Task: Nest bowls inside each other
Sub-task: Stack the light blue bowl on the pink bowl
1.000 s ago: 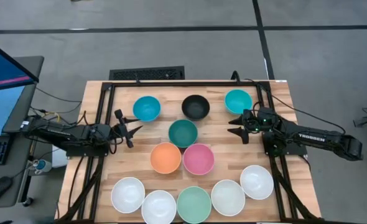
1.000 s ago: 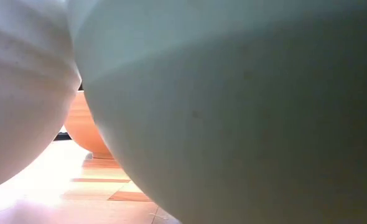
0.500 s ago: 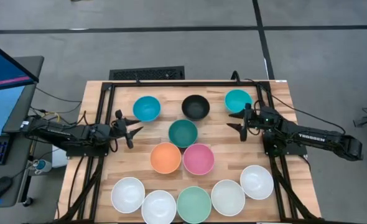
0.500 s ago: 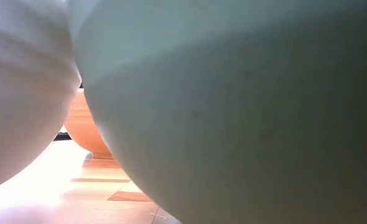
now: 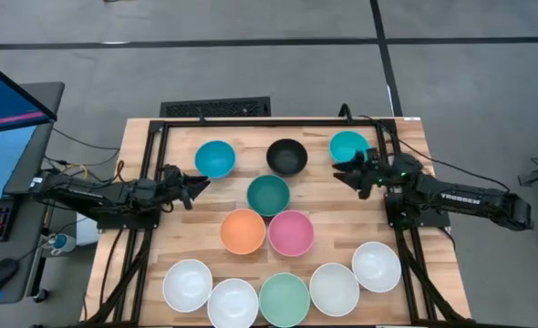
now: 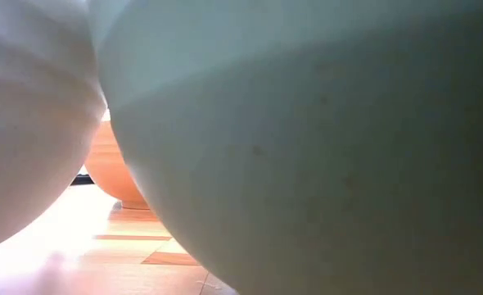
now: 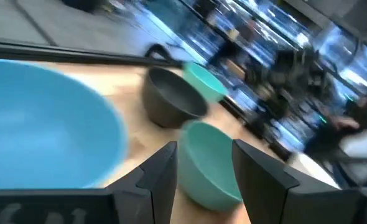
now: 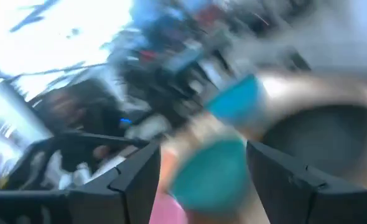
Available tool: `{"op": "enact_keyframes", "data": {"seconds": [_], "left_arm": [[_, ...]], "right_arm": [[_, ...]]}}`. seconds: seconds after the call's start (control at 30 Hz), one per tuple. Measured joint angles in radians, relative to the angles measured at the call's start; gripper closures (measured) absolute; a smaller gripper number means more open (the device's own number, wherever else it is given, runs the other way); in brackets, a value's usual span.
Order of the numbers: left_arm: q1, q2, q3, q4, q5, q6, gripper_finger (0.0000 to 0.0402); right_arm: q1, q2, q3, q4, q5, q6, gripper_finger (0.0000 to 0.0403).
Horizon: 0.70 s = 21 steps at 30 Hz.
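Both arms have shifted since a second ago: the left hand (image 5: 194, 186) has turned toward the blue bowl (image 5: 214, 158), and the right hand (image 5: 349, 169) has risen closer to the turquoise bowl (image 5: 348, 147). Each hand has its fingers spread and holds nothing.

On the wooden surface (image 5: 324, 200), none of the bowls is nested. Along the near edge runs a row of five: a white bowl (image 5: 188, 284), a second white bowl (image 5: 232, 302), the mint green bowl (image 5: 284, 299), a third white bowl (image 5: 334, 288) and a fourth white bowl (image 5: 377, 266). In the middle, the orange bowl (image 5: 243, 230) and pink bowl (image 5: 291, 232) touch, with the dark green bowl (image 5: 268, 195) just behind them. The black bowl (image 5: 287, 157) sits between blue and turquoise at the back.
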Motion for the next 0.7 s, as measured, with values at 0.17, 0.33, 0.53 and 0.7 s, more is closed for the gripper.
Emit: {"op": "enact_keyframes", "data": {"seconds": [0.17, 0.33, 0.53, 0.7], "left_arm": [[0.008, 0.019, 0.224, -0.367, 0.283, 0.116, 0.0258], [0.019, 0.13, 0.509, -0.805, 0.347, 0.194, 0.0258], [0.02, 0.271, 0.785, -0.992, 0.316, 0.485, 0.0258], [0.02, 0.344, 0.891, -1.006, 0.212, 0.746, 0.0258]], "right_arm": [[-0.007, 0.12, 0.371, -0.648, 0.093, -0.354, 0.0143], [-0.056, 0.315, 0.657, -0.993, 0.238, -0.524, 0.0143], [-0.085, 0.48, 0.864, -0.988, 0.23, -0.422, 0.0143], [-0.078, 0.548, 0.951, -0.899, 0.225, -0.173, 0.0143]]}}
